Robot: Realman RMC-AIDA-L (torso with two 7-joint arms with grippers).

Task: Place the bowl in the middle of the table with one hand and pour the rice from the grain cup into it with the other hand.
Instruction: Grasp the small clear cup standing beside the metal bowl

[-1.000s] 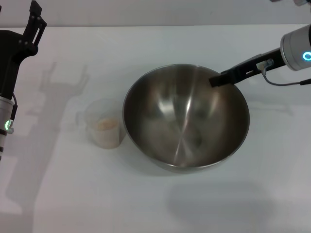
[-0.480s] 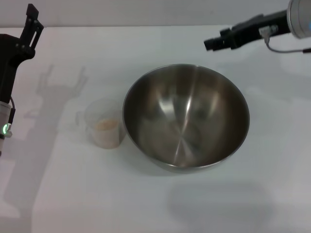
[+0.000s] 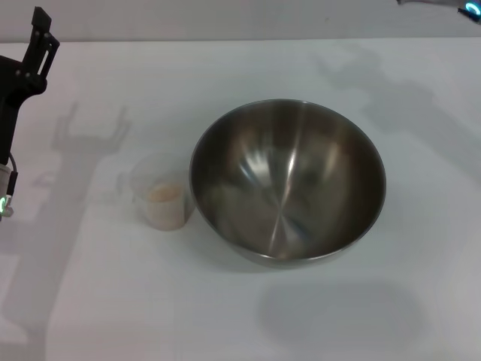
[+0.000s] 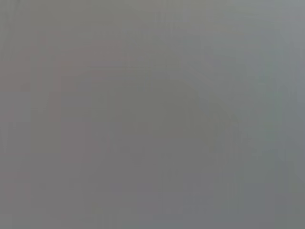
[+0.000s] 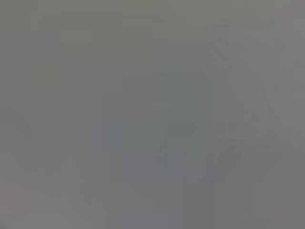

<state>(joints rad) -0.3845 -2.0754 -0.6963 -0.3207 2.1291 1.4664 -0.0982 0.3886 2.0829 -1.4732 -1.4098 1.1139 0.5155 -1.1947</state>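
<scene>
The steel bowl (image 3: 287,180) stands empty in the middle of the white table (image 3: 240,316) in the head view. Close against its left side is the clear grain cup (image 3: 159,192), upright, with a shallow layer of pale rice (image 3: 164,195) at its bottom. My left gripper (image 3: 41,37) is raised at the far left edge, well apart from the cup and holding nothing. Of my right arm (image 3: 470,6) only a sliver shows at the top right corner, and its gripper is out of view. Both wrist views show only flat grey.
Shadows of both arms lie on the table left of the cup and behind the bowl. Nothing else stands on the tabletop, whose far edge runs along the top of the head view.
My right gripper has left the bowl's far right rim, risen and pulled back out of the top right of the view. The left arm drifted slightly left. Bowl and cup stayed put.
</scene>
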